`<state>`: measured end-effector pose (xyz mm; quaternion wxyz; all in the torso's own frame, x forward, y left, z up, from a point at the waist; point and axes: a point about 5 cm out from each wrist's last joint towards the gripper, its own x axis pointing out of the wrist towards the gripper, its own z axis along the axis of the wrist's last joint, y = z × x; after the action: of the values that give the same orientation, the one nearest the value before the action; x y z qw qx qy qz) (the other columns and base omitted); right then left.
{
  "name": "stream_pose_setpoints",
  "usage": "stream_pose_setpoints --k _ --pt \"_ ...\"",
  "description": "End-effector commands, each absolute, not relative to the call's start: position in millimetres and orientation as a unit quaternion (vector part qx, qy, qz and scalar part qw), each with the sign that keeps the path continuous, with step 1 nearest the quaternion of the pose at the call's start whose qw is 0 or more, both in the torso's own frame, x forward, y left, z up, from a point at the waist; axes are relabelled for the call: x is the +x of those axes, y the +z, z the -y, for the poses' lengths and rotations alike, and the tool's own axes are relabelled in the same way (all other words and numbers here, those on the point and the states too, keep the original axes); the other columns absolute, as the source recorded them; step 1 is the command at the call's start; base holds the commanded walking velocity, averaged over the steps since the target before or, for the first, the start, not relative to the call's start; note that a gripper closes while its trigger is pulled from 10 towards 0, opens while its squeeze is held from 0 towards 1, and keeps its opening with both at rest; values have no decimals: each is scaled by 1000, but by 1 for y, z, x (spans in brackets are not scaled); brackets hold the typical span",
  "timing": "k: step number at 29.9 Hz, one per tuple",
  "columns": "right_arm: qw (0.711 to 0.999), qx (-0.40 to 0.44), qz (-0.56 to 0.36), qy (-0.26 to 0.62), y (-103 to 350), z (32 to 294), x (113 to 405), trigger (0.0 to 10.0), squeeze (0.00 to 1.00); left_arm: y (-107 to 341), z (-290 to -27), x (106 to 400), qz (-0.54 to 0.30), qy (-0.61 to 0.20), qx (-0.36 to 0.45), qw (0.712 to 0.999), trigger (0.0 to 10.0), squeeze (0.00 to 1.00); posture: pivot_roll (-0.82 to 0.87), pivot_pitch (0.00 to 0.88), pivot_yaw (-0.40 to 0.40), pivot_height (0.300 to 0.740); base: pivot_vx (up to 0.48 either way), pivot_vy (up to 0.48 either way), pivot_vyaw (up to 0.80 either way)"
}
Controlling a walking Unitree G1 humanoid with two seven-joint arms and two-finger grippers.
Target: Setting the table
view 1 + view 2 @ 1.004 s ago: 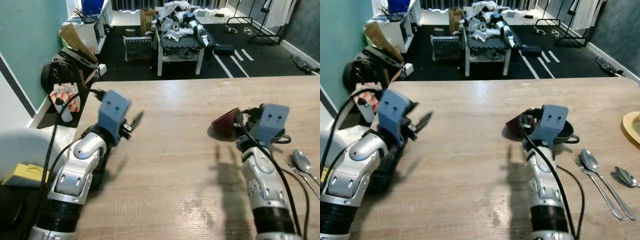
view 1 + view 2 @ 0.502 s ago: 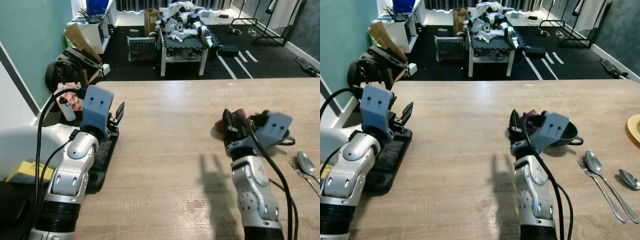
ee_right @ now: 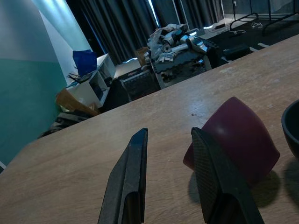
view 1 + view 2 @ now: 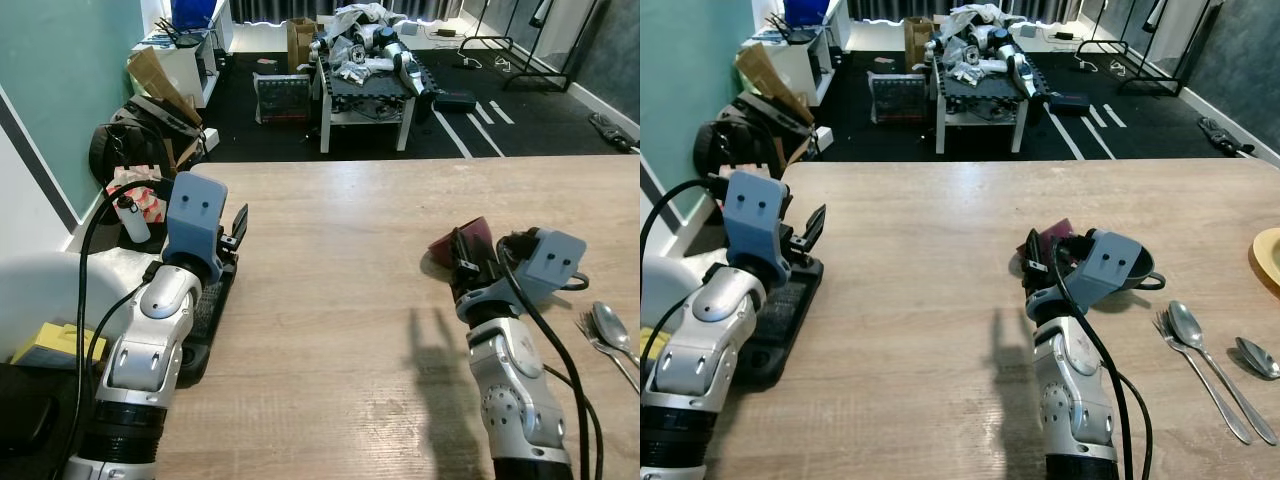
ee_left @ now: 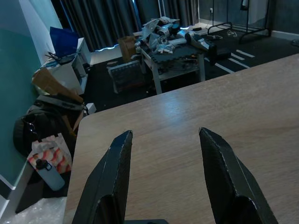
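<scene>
A maroon bowl lies on its side on the wooden table, right of the middle. My right gripper is open and low over the table just before the bowl; in the right wrist view the bowl lies beside one finger, not between the two. Behind my right wrist sits a dark bowl with a handle. A fork and two spoons lie at the right, near a yellow plate. At the table's left edge my left gripper is open and holds nothing.
A black flat tray lies under my left arm at the table's left edge. Beyond the far edge are a low table heaped with clutter, bags and boxes on dark floor. Bare wood stretches between the arms.
The camera has shifted. My left arm has drawn back from over the table to its left edge. My right gripper has turned, its fingers now showing beside the maroon bowl.
</scene>
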<state>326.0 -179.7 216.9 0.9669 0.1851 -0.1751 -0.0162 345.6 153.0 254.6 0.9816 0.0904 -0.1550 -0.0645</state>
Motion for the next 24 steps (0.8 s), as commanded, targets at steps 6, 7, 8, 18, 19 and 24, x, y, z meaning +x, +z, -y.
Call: stream_pose_setpoints --k 6,7,8,18,19,24 --pt "970 182 161 -22 210 182 324 10000 0 249 -155 345 147 -55 88 984 10000 0 117 111 67 740 0 0 0" --pt "970 182 161 -22 210 182 324 10000 0 249 -155 345 147 -55 88 984 10000 0 117 111 67 740 0 0 0" --pt "970 180 161 -22 210 183 325 10000 0 249 -155 346 146 -54 90 984 10000 0 117 110 66 740 0 0 0" --pt "972 175 157 -20 210 181 325 10000 0 247 -157 346 142 -45 93 984 10000 0 115 111 62 740 0 0 0" --pt "972 175 157 -20 210 181 325 10000 0 247 -157 346 142 -45 93 984 10000 0 115 111 62 740 0 0 0" --pt "972 174 156 -19 210 180 326 10000 0 245 -157 346 136 -38 94 986 10000 0 116 109 62 740 0 0 0"
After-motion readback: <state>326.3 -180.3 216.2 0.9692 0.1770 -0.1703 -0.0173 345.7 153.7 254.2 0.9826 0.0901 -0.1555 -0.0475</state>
